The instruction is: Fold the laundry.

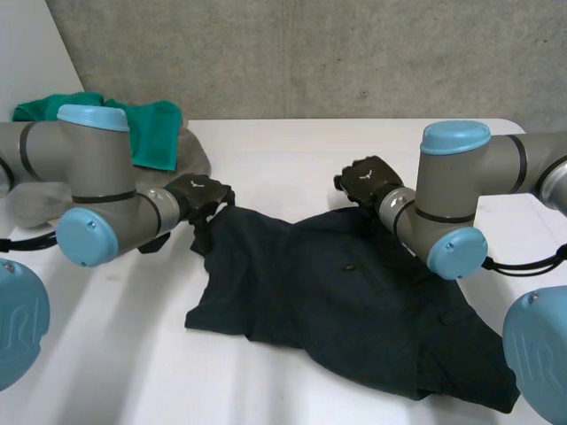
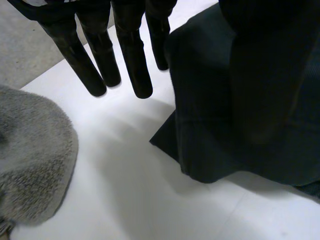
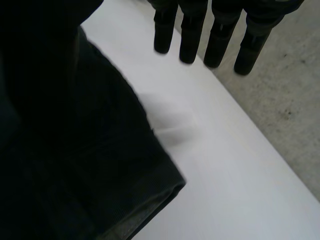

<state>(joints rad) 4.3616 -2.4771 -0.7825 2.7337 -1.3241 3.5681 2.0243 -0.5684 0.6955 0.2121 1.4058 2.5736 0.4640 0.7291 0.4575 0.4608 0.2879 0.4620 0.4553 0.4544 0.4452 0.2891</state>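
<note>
Dark garment (image 1: 337,292) diagonal, far-left to near-right

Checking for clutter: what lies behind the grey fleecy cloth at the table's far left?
Behind the grey fleecy cloth lies a crumpled green cloth; the robot's left arm covers part of both.

Both arms bend at the elbow and reach inward. The left hand (image 1: 202,197) and the right hand (image 1: 370,180) sit low, fingers (image 2: 132,60) straight, slightly spread, pointing down.
</note>
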